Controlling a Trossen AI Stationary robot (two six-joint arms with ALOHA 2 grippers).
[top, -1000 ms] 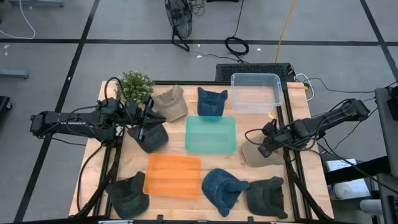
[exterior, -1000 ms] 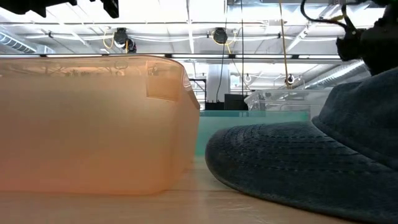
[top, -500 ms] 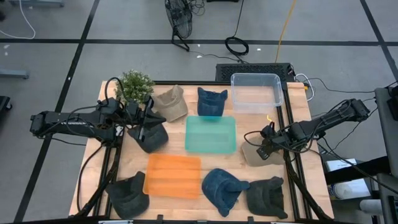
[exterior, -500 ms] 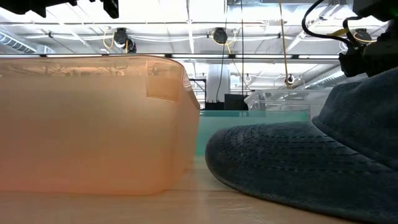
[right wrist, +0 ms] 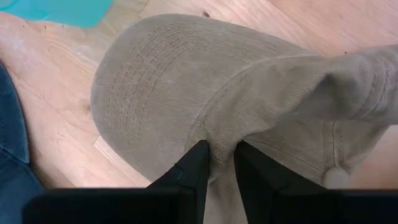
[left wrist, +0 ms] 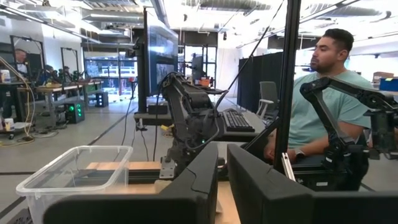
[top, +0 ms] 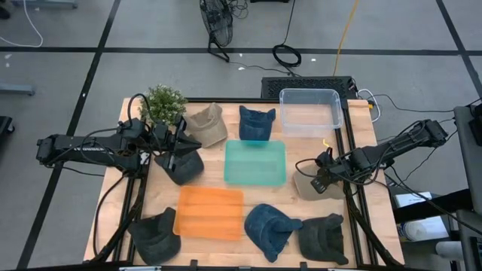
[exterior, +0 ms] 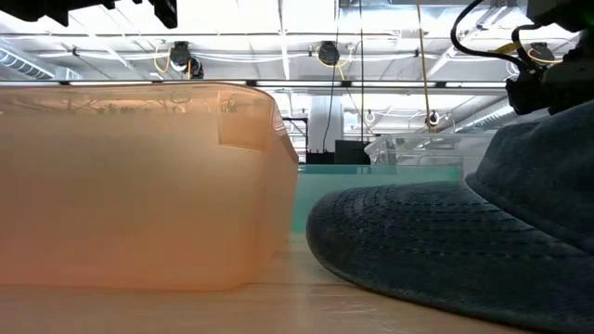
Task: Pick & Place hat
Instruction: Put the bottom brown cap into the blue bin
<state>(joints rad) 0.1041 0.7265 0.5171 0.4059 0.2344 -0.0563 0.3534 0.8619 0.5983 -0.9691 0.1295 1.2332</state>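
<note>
Close up, the right end effector (right wrist: 216, 163) has its fingers pinched on a fold of the tan hat (right wrist: 205, 93), which lies on the tabletop (right wrist: 56, 149) at the right edge, just beside the teal tray (top: 255, 162); gripping the fabric there likely readies a lift. Farther off, the left end effector (top: 175, 143) rests over a dark hat (top: 181, 164), fingers nearly pressed together, holding nothing visible.

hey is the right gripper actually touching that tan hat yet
Touching. The right wrist view shows the right gripper with both fingers pinching a fold of the tan hat.
</note>
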